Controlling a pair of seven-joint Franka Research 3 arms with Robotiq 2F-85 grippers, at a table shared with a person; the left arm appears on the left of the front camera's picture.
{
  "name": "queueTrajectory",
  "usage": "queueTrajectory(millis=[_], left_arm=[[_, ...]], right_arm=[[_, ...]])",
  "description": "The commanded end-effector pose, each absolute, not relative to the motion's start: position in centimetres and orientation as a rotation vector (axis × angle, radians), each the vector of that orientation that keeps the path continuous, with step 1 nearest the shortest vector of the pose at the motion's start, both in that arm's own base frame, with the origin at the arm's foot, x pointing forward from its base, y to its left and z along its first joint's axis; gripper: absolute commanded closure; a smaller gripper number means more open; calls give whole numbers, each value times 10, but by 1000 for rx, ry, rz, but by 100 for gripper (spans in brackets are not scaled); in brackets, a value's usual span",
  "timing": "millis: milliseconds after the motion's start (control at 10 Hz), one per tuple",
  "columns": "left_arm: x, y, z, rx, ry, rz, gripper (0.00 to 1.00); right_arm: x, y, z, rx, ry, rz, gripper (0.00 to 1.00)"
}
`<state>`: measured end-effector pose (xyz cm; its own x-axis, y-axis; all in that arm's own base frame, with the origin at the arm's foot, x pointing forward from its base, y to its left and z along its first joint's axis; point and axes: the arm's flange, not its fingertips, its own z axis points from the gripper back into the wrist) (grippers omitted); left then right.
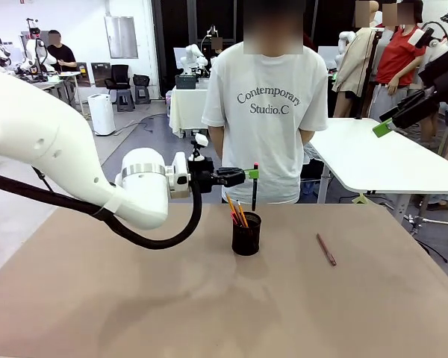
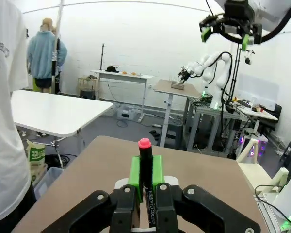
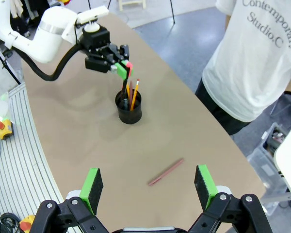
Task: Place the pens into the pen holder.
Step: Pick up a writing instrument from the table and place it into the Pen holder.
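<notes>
The black wire-mesh pen holder (image 1: 246,234) (image 3: 129,108) stands mid-table with an orange-yellow pencil-like pen (image 1: 232,206) (image 3: 134,92) leaning in it. My left gripper (image 1: 252,175) (image 2: 145,171) (image 3: 122,68) is shut on a black pen with a red top end, held upright just above the holder, its lower end near the rim. A reddish-brown pen (image 1: 326,249) (image 3: 166,172) lies flat on the table to the right of the holder. High over the table's right side, my right gripper (image 1: 384,127) (image 3: 148,187) is open and empty, looking down on that pen.
A person in a white T-shirt (image 1: 269,112) stands at the far edge of the brown table (image 1: 134,298), right behind the holder. A white table (image 1: 373,160) stands behind on the right. The left arm's black cable (image 1: 164,242) loops low over the table.
</notes>
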<state>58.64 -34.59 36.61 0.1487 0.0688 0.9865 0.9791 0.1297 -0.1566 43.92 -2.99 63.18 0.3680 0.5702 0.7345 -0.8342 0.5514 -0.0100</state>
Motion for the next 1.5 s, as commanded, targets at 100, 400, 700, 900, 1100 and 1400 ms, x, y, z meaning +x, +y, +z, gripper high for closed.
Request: queueTrajectory(millis=[100,400,700,900,1100,1400], left_arm=[[590,-346,351,-1196,-1207,-1054,100],[592,-344,341,-1180,-1211,-1063,100],[595,-342,341,-1173,-1257,-1065,55],[597,-341,343,-1167,-1272,-1073,15],[595,-340,344,-1169,-1275,-1076,0],[592,-341,349,-1175,-1269,-1090,0]], right_arm=[[440,-30,633,404,-767,936,0],[440,-30,633,404,-767,936,0],[440,-30,633,404,-767,936,0],[440,-30,633,404,-767,936,0],[440,-30,633,404,-767,936,0],[440,-30,633,404,-767,936,0]])
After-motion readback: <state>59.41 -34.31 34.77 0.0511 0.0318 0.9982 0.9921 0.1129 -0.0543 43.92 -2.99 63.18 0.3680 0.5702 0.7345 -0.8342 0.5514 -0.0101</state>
